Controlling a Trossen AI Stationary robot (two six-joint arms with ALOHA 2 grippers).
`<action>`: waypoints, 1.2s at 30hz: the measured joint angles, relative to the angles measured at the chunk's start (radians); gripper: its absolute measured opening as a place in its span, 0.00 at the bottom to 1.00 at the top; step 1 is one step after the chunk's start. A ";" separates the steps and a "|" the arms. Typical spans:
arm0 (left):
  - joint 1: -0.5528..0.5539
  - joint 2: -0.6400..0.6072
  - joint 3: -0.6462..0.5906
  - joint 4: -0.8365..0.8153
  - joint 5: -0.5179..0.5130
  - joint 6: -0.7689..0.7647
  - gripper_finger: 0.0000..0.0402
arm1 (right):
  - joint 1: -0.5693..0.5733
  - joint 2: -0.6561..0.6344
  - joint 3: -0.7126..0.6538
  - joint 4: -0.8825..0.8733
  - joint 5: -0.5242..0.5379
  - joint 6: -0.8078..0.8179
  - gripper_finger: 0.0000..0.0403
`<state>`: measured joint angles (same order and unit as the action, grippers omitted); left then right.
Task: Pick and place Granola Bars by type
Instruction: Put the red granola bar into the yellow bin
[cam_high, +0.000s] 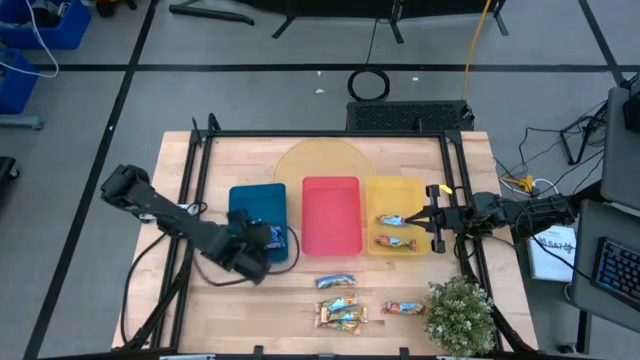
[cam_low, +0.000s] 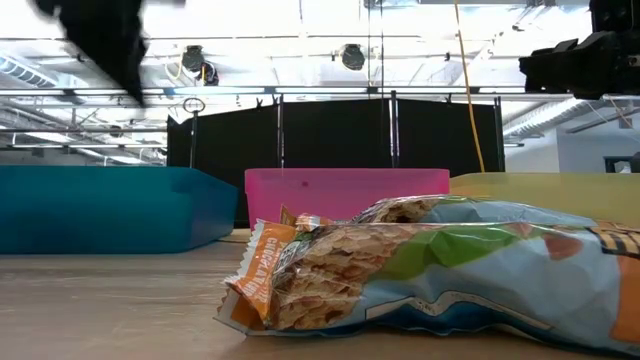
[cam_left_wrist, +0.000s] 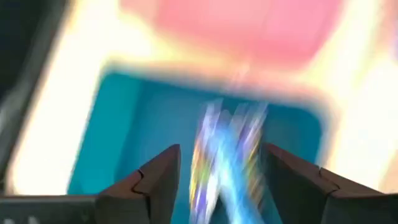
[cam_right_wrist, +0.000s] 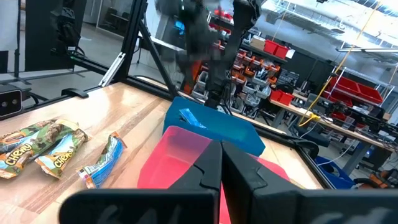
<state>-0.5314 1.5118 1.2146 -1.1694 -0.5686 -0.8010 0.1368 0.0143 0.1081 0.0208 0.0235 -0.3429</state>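
Left gripper (cam_high: 268, 240) over blue tray (cam_high: 243, 201), fingers spread, blurred blue bar (cam_left_wrist: 227, 155) seemingly between them, right gripper (cam_high: 432, 218) closed beside yellow tray (cam_high: 395, 186) holding two bars (cam_high: 393, 231), others (cam_high: 343, 303) loose on table (cam_high: 290, 300).

Granola Bars (cam_high: 341, 300): several on wood, perhaps three in trays.

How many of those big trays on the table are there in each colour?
Blue tray: 1
Red tray: 1
Yellow tray: 1
Total: 3
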 joint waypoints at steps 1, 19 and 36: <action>-0.025 -0.011 0.041 0.023 -0.069 0.040 0.58 | 0.000 0.000 0.000 0.000 0.000 -0.001 0.00; -0.058 -0.396 0.008 0.662 0.045 1.052 0.03 | 0.000 0.000 0.000 0.004 0.000 0.014 0.00; 0.281 -0.844 -1.076 1.712 0.418 0.972 0.01 | 0.000 0.000 0.000 0.013 0.001 0.028 0.00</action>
<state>-0.2502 0.6682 0.1391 0.5424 -0.1507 0.1713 0.1369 0.0143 0.1081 0.0341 0.0246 -0.3146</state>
